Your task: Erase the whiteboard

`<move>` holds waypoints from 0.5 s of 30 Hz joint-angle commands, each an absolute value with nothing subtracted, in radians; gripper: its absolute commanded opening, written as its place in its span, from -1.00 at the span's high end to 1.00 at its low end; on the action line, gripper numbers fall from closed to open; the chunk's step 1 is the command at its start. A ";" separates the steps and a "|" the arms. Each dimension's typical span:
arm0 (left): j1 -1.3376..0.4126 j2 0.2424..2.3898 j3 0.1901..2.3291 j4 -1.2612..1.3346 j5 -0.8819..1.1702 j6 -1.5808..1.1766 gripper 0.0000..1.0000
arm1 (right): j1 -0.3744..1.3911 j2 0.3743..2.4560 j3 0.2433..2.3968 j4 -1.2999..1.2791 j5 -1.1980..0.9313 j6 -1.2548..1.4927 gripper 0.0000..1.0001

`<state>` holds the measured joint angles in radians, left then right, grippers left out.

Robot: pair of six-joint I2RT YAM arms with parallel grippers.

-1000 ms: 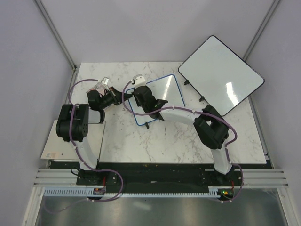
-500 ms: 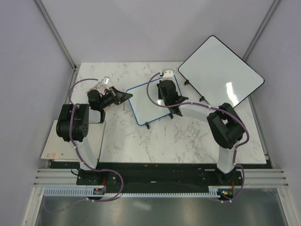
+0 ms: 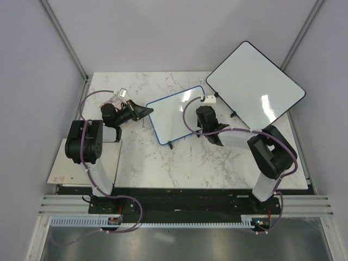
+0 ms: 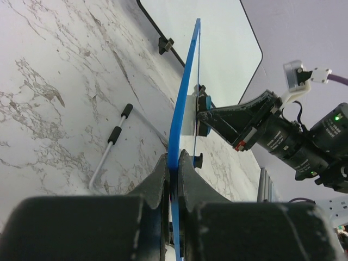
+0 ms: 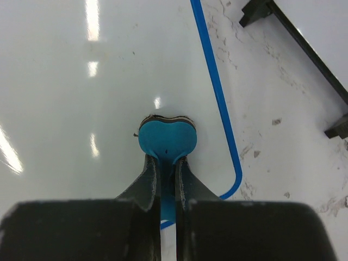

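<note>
whiteboard (image 5: pixel 65 109) cropped, eraser (image 5: pixel 166 138) half-hidden by right claw (image 5: pixel 167 162)

Had white tube links and bulky black joint housings on both the left arm (image 3: pixel 84 142) and the right arm (image 3: pixel 269 156). Carried a purple cable (image 3: pixel 83 104) looped loosely along each. Ended in matte black tapered fingers (image 4: pixel 156 179), scuffed pale at the edges, on the left gripper (image 4: pixel 173 162) and the right gripper (image 5: pixel 166 163). Bore a white plug (image 4: pixel 319 73) and a green light (image 4: pixel 335 117) at the right wrist. Sat on black base plates (image 3: pixel 106 205).
</note>
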<state>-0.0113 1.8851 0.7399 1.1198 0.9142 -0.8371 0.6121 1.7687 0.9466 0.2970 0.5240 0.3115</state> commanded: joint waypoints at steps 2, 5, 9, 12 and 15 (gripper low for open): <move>-0.041 1.922 0.730 1.071 1.005 -0.729 0.96 | 0.614 1.740 0.827 0.236 0.492 0.376 1.00; -0.041 1.921 0.730 1.074 1.006 -0.730 0.96 | 0.632 1.733 0.802 0.258 0.483 0.388 1.00; -0.041 1.921 0.726 1.080 1.008 -0.732 0.96 | 0.667 1.744 0.813 0.285 0.497 0.390 1.00; -0.040 1.919 0.724 1.085 1.006 -0.735 0.96 | 0.690 1.746 0.833 0.302 0.518 0.380 1.00; -0.041 1.919 0.724 1.086 1.008 -0.736 0.96 | 0.703 1.746 0.859 0.318 0.520 0.368 1.00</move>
<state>-0.0109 1.8866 0.7399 1.1339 0.9207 -0.8371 0.6724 1.7233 0.8295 0.3187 0.5541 0.3672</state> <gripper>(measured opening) 0.061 0.069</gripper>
